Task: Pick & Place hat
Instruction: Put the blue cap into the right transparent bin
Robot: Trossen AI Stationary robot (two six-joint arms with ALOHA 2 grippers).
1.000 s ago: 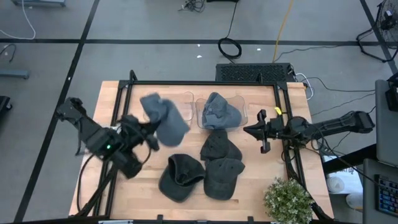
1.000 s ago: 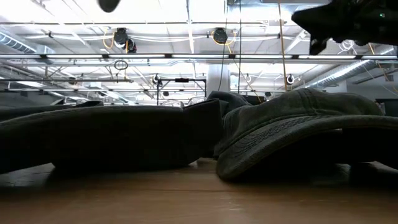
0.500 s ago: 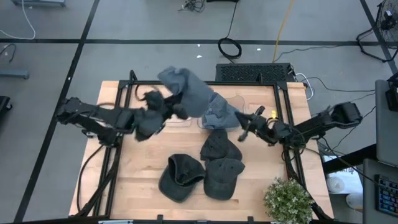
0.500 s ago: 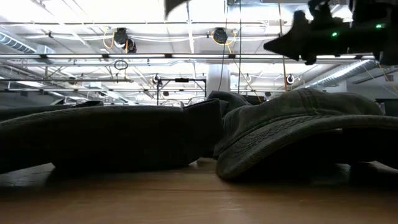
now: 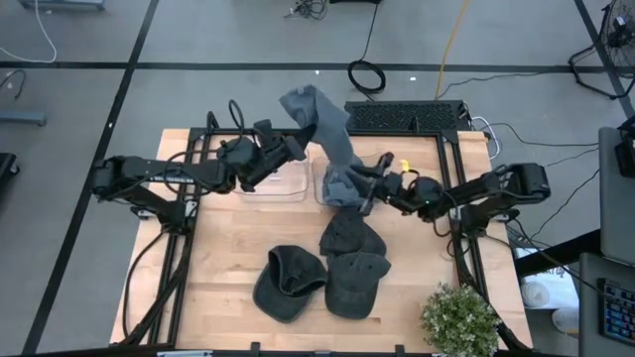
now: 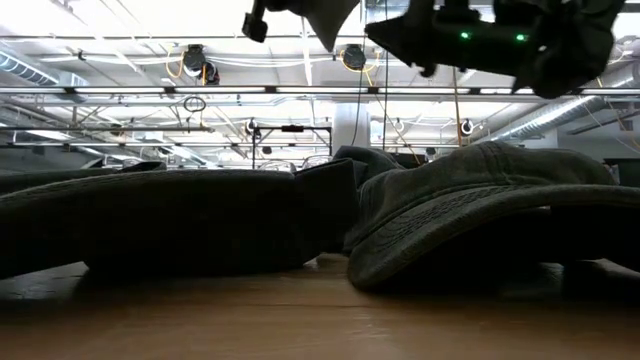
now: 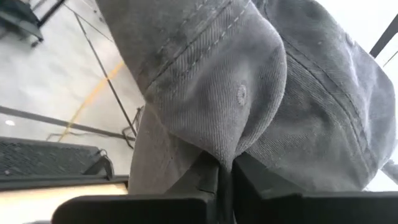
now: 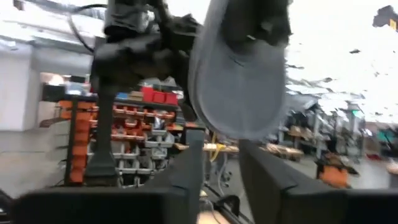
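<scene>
left gripper (image 5: 294,146) is clamped tight on a grey hat (image 5: 322,124) and holds it up in the air near the far edge of the tabletop (image 5: 218,268). in the left wrist view the two dark fingers (image 7: 205,180) pinch a fold of the grey cloth, and the hat (image 7: 249,93) fills most of the picture. the hat hangs down from the gripper over a clear bin (image 5: 382,164) at the back of the tabletop, and its low end is well above the bin. a second clear bin (image 5: 283,183) sits just beside that one, under the left arm.

the right gripper (image 5: 369,188) is by the bottom of the hanging hat, and its fingers (image 8: 189,165) stand a little apart with nothing between them. in the right wrist view the hat's brim (image 8: 239,74) hangs in front of those fingers.

three more dark hats lie on the tabletop closer to the front: one (image 5: 350,234) just in front of the bin, one (image 5: 288,283) to the left, and one (image 5: 357,283) to the right, touching each other. a small green plant (image 5: 458,319) stands at the front right corner.
</scene>
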